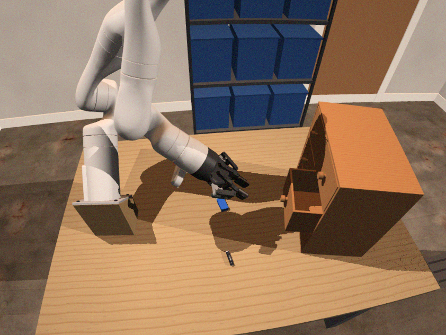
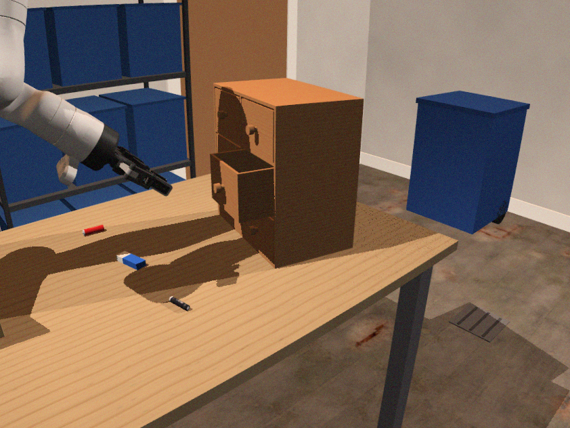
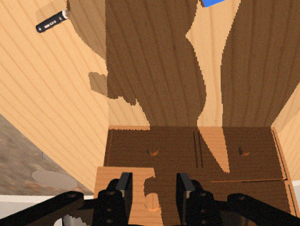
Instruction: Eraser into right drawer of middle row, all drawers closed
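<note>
"And the gripper (image 1: 244, 187) (image 2: 164, 186) (image 3: 154, 186)?"
"Its jaws were held apart, nothing between."
"Beyond?"
"The knobbed wooden drawer (image 1: 291, 210) (image 2: 230, 193) was left pulled out, its round knob (image 1: 283, 198) (image 2: 218, 187) (image 3: 152, 202) faced."
"The eraser (image 1: 222, 204) (image 2: 130, 260) (image 3: 213, 2)?"
"Blue-sleeved, blocky, it was seen inward from the tabletop's edges."

Blue bin (image 2: 464, 165) on floor; blue boxes (image 1: 210, 54) (image 2: 87, 46) on shelves
</note>
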Robot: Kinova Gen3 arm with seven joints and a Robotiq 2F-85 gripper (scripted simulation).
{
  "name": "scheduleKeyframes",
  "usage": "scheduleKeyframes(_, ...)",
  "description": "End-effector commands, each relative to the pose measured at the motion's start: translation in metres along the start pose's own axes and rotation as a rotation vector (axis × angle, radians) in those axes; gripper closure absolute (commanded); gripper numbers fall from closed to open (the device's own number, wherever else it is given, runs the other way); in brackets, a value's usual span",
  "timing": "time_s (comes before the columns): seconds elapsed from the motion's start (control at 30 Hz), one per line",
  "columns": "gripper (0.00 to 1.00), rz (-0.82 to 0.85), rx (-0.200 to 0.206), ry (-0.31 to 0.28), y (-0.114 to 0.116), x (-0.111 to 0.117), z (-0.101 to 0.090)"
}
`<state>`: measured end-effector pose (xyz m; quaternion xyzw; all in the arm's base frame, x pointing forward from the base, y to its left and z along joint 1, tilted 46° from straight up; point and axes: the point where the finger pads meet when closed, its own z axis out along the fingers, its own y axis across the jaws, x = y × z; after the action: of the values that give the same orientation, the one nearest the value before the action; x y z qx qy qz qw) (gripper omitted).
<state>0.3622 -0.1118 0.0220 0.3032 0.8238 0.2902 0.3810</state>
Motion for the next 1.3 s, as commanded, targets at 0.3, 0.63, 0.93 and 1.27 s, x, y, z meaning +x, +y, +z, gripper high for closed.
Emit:
scheduleKeyframes(0.3, 0.67, 0.000, 0.000, 0.001, -0.0002, -0.0010, -0.0008)
scheduleKeyframes(0.63, 0.67, 0.000, -0.001, 0.009, 0.0001, -0.0013, -0.0019)
scheduleKeyframes(0.93, 0.67, 0.001, -0.002, 0.025, 0.0003, -0.0017, -0.0041)
scheduleKeyframes(1.27, 0.67, 0.000, 0.000, 0.052, 0.0000, -0.0025, -0.0082)
